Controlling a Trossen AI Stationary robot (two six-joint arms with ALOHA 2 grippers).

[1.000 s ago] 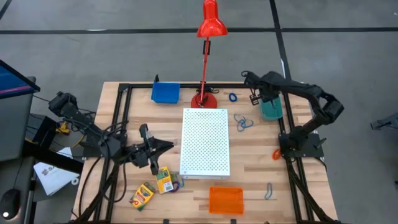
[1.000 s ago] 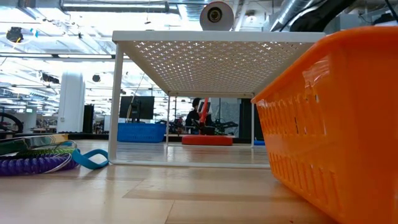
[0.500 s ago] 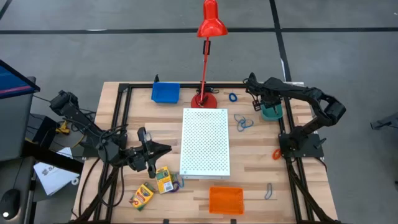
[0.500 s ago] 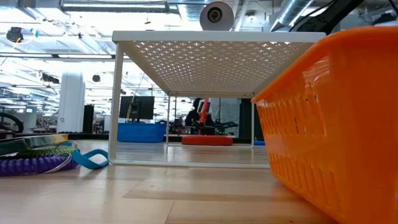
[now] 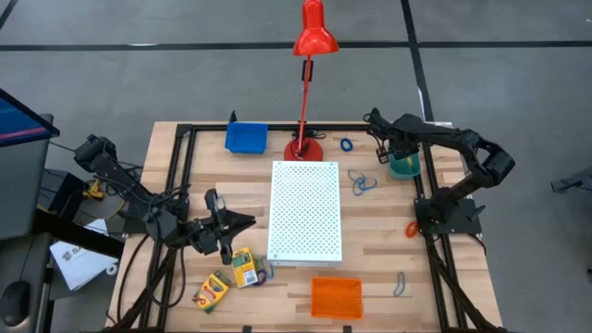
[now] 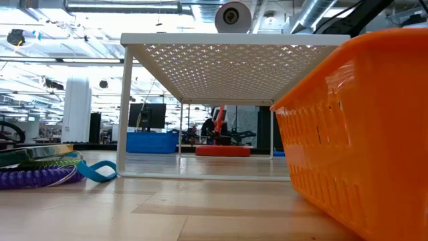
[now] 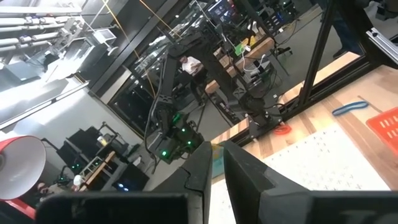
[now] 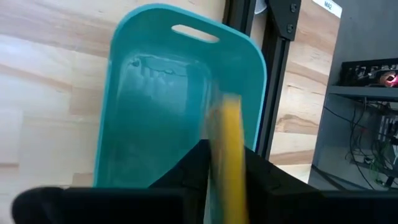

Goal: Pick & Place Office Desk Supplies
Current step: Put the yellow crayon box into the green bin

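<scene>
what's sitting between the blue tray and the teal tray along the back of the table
In the high view, between the blue tray and the teal tray stand the red desk lamp's base and a small blue loop.

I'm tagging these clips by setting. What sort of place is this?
Probably a robotics lab or workshop in an open industrial hall: a wooden table in a black metal frame carrying robot arms, bare ceiling ducts, and equipment racks with cabling behind.

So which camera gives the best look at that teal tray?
The right wrist view: the teal tray fills it, seen from straight above, with a yellow object between the right end effector's fingers. The high view shows the tray small and partly under that arm. The low and left wrist views miss it.
</scene>
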